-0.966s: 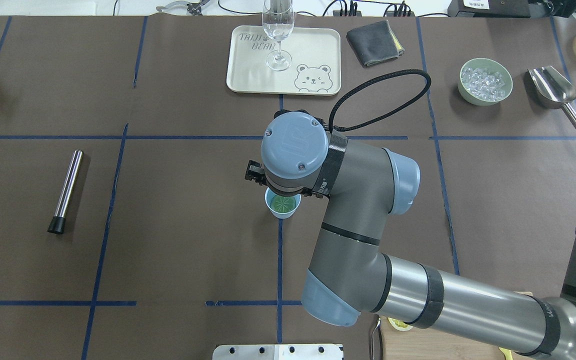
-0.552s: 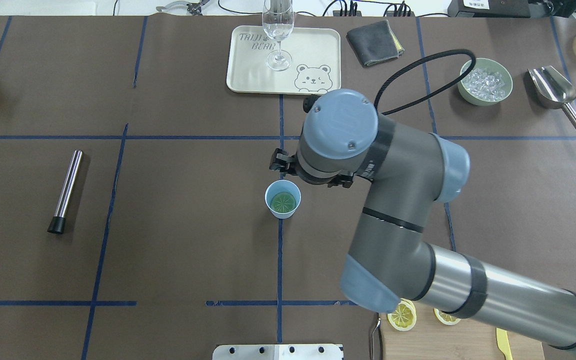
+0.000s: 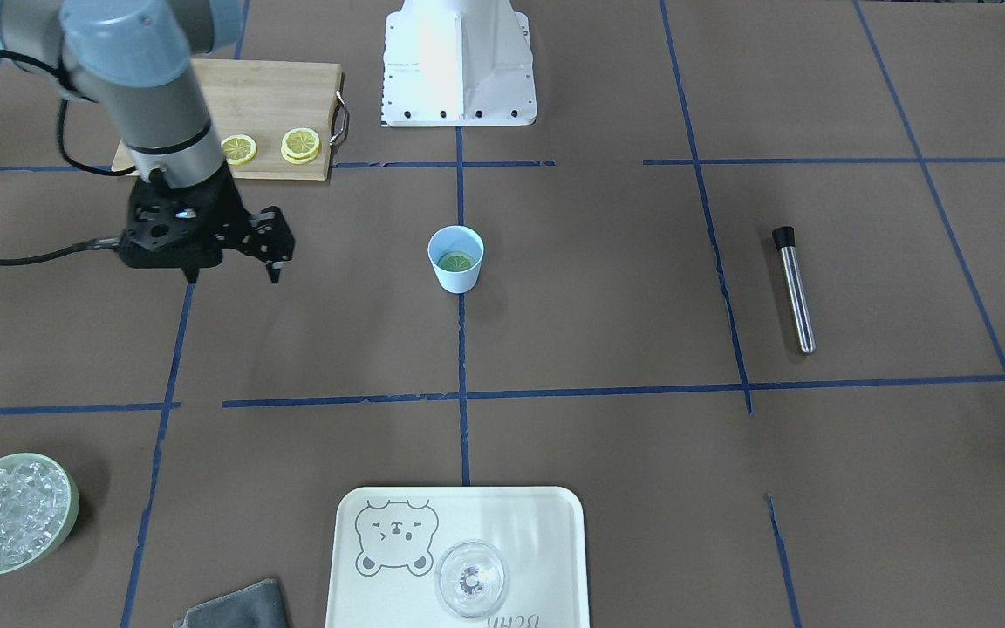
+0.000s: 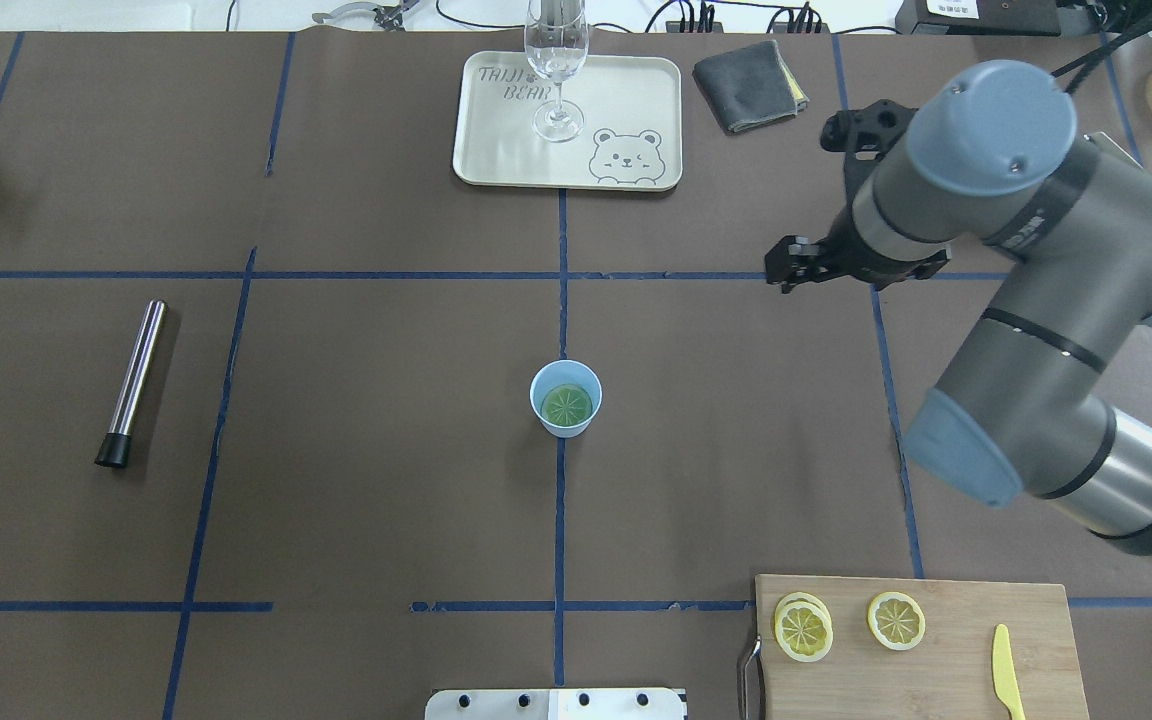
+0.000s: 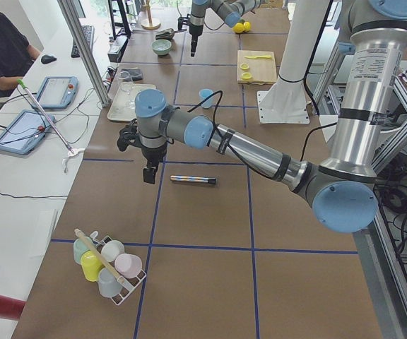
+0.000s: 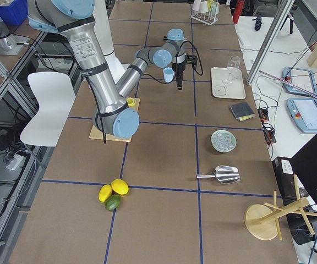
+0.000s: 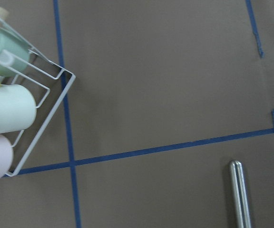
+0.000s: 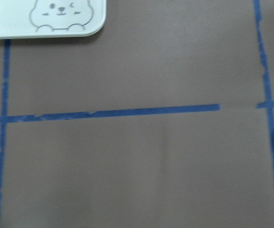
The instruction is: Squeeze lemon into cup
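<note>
A thin round lemon slice [image 4: 567, 404] lies flat at the bottom of the small light-blue plastic cup [image 3: 455, 277], which stands upright at the table's centre, on a blue tape line. A second ago the right gripper [image 3: 241, 262] hung directly above the cup's mouth. It has since swung well clear toward the robot's right and now hovers empty over bare table. Its jaws stand wide apart. The drop looks done, though the slice appears whole, so the pressing probably remains.

The left gripper [image 5: 149, 171] hangs far off on the other side, near a wire rack of pastel cups [image 5: 108, 265] — its jaws are wide open too.

Nothing crowds the cup. A steel rod with a black tip [image 4: 132, 382] lies well apart on the robot's left and is a likely tool for pressing. A bamboo cutting board [image 4: 956, 670] near the robot's base carries spare lemon slices [image 4: 802, 628] and a yellow plastic knife [image 4: 1006, 685]. Across the table sit a cream bear-printed tray [image 4: 626, 100] with a clear stemmed glass [image 4: 556, 60], a folded grey cloth [image 4: 748, 85] and a pale green bowl of ice [image 3: 73, 510] — none blocks a fresh approach
</note>
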Controlling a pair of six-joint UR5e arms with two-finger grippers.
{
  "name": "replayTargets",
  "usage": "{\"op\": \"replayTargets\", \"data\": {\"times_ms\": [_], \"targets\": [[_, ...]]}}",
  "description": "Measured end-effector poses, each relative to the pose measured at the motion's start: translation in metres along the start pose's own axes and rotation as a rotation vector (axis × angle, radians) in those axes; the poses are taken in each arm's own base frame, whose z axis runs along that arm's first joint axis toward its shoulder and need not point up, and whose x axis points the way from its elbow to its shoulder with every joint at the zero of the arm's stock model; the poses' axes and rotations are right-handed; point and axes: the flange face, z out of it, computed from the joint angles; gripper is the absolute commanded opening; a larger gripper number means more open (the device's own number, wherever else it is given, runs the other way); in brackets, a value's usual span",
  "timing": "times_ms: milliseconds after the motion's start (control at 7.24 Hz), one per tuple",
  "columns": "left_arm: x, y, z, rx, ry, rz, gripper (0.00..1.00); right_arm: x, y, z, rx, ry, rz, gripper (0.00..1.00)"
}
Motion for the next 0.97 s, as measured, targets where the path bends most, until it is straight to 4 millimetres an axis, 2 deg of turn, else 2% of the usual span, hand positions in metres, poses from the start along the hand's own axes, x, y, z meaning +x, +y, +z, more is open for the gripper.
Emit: {"op": "replayTargets", "data": {"times_ms": [276,414,690,966], "targets": [[0.059,0.002,0.033,-0.002,0.053,-0.015,1.00,0.097,-0.021,0.008,-0.040,0.058,-0.096,1.00],[0.079,0.006,0.047,-0.005,0.076,-0.025,1.00,0.143,-0.037,0.006,-0.070,0.052,-0.136,1.00],[0.099,0.013,0.069,-0.019,0.094,-0.028,1.00,0.245,-0.070,0.003,-0.126,0.011,-0.222,1.00],[0.094,0.027,0.091,-0.015,0.079,-0.007,1.00,0.341,-0.080,0.000,-0.156,-0.051,-0.254,1.00]]}}
